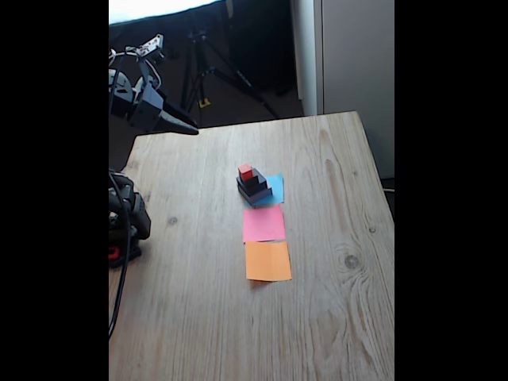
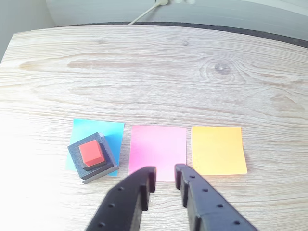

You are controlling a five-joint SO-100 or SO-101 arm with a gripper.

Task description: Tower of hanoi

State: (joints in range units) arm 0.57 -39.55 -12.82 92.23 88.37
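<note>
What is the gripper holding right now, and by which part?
Nothing. The gripper hangs above the table with bare fingers, slightly parted. The block stack sits untouched on the blue paper square.

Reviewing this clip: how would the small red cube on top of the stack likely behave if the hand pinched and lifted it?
The red cube looks rigid and flat-sided, so it should not roll. It seems small and probably light. It sits loose atop the dark blocks, so a sideways nudge might slide it off.
</note>
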